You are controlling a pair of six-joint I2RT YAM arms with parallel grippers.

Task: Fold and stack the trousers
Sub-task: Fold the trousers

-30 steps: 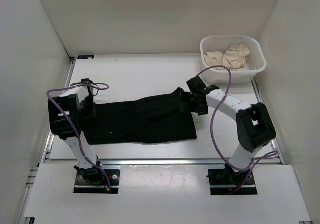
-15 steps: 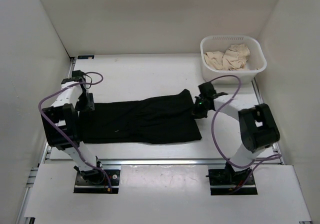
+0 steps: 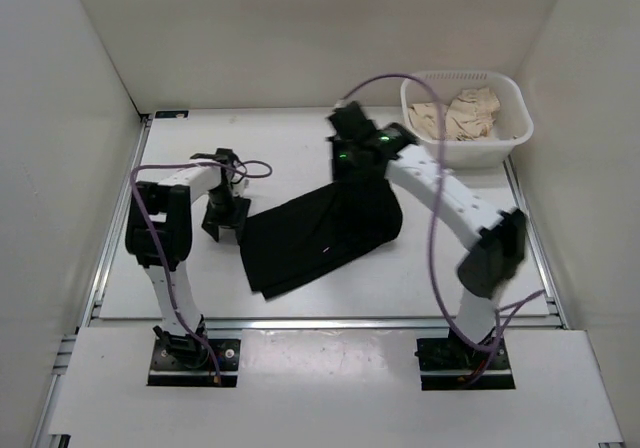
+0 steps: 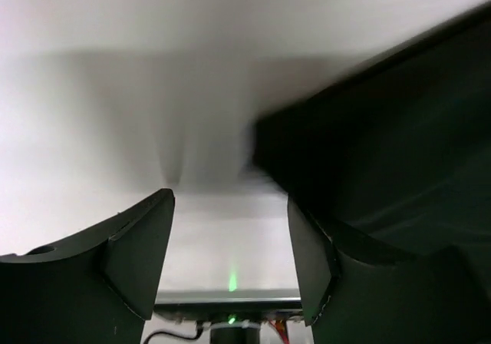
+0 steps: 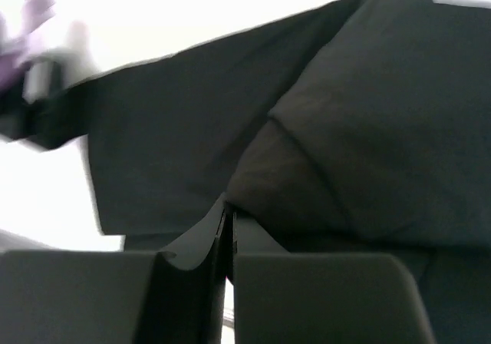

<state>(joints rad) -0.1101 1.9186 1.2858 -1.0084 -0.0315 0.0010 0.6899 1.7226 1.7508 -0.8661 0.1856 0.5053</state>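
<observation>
On the counter (image 3: 290,138) the trousers (image 3: 320,233), stretched long a second ago, now lie drawn into a short slanted bundle left of the basket (image 3: 517,118) and nearer the arms. The right hand (image 3: 350,163), clenched on cloth, has swung its end over to just left of the basket. The left hand (image 3: 226,228), released and empty, sits at the bundle's edge farthest from the basket. The halving fold seems under way.

My top camera sits high behind the arm bases at 6 o'clock, looking down toward 12 over the whole bench (image 3: 300,143). The left wrist camera skims low past the parted left tool (image 4: 230,206), with the trousers (image 4: 399,129) at 3 o'clock. The right wrist camera sits very close behind the closed right tool (image 5: 229,213), and the trousers, shared by all three views, fill its frame.
</observation>
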